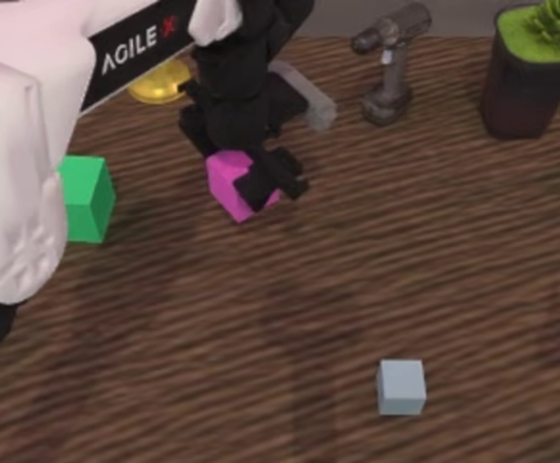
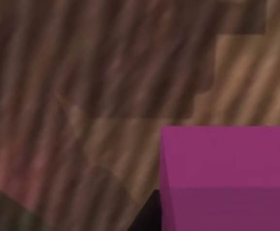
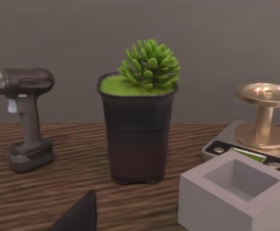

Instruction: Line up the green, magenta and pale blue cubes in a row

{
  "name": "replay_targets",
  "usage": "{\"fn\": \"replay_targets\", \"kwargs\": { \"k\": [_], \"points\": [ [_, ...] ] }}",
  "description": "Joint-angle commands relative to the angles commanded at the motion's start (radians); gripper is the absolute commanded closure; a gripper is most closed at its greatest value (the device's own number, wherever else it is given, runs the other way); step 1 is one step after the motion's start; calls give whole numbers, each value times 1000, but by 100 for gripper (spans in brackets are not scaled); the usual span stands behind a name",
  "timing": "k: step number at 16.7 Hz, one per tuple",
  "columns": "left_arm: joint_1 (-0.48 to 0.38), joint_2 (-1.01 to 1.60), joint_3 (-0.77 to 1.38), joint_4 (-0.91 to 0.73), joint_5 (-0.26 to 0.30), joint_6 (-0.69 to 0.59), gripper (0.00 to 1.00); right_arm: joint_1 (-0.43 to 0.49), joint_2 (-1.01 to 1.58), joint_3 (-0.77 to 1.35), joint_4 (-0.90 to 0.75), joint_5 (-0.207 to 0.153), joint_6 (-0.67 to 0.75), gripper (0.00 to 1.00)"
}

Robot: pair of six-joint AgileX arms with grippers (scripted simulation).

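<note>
The magenta cube (image 1: 227, 177) sits tilted at the back centre, and my left gripper (image 1: 265, 183) is shut on it from above. In the left wrist view the magenta cube (image 2: 226, 163) fills the near corner with one dark finger (image 2: 147, 216) pressed against its side. The green cube (image 1: 87, 198) rests on the table to the left, partly under my white left arm. Alone near the front, right of centre, lies the pale blue cube (image 1: 401, 387). My right gripper (image 3: 125, 221) is out of the top view, parked low and open near the front right.
Along the back edge stand a grey drill (image 1: 392, 68), a dark pot with a green plant (image 1: 535, 68) and a gold object (image 1: 159, 85). The grey piece behind the left gripper is part of the arm. An open grey box (image 3: 231, 192) and a scale (image 3: 248, 154) sit close to my right gripper.
</note>
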Motion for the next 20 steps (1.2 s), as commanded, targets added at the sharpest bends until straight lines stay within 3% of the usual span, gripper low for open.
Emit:
{"fn": "replay_targets", "kwargs": {
  "k": [11, 20],
  "points": [
    [-367, -381, -553, 154, 2, 236, 100, 0, 0, 0, 0, 0, 0, 0],
    [-371, -369, -615, 233, 1, 238, 100, 0, 0, 0, 0, 0, 0, 0]
  ]
}}
